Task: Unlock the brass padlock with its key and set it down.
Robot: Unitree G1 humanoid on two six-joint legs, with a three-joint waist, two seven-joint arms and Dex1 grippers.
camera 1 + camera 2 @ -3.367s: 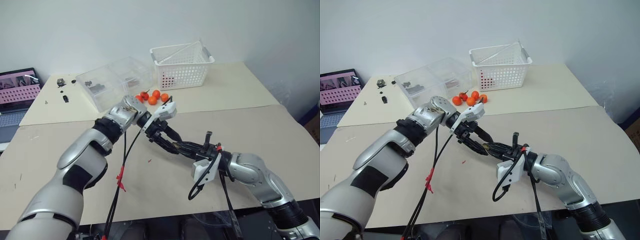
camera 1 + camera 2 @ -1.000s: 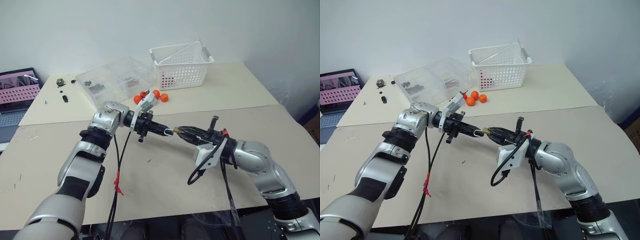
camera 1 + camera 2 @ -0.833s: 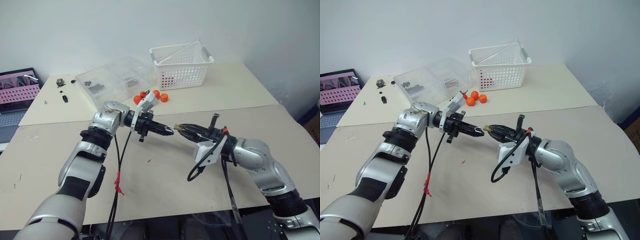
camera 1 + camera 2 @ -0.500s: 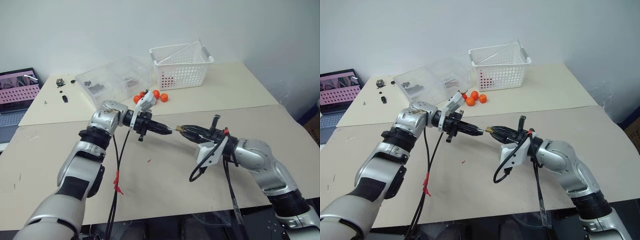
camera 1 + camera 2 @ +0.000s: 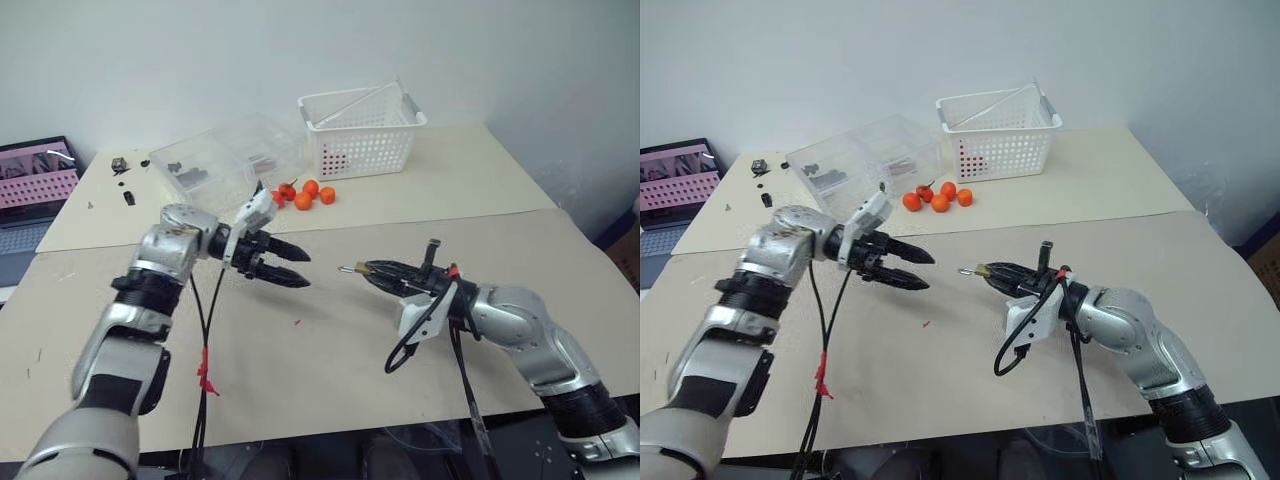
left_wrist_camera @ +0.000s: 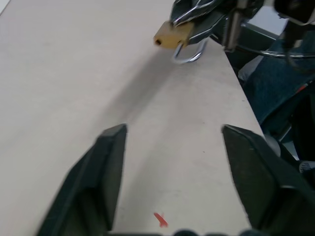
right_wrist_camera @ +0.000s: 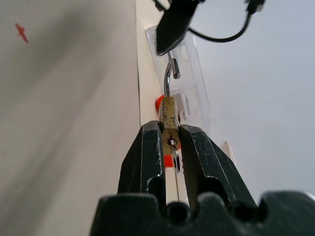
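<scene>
The brass padlock (image 5: 351,268) hangs above the middle of the beige table (image 5: 330,370), and my right gripper (image 5: 362,269) is shut on its body. Its silver shackle (image 7: 169,77) sticks out past the fingertips toward my left gripper (image 5: 303,271). That gripper stands open a short way to the left of the lock, with nothing between its fingers. In the left wrist view the padlock (image 6: 172,35) shows ahead of the spread fingers (image 6: 109,162). A small silvery piece that looks like the key (image 7: 171,144) sits in the end of the lock body between the right fingers.
Several orange fruits (image 5: 306,195) lie behind the grippers. A clear plastic box (image 5: 225,160) and a white basket (image 5: 362,130) stand farther back. A laptop (image 5: 35,190) sits at the far left. Black cables hang under both arms.
My left gripper, earlier shut at the padlock's shackle end, has let go, opened and drawn back to the left. The right gripper still holds the padlock in about the same place.
</scene>
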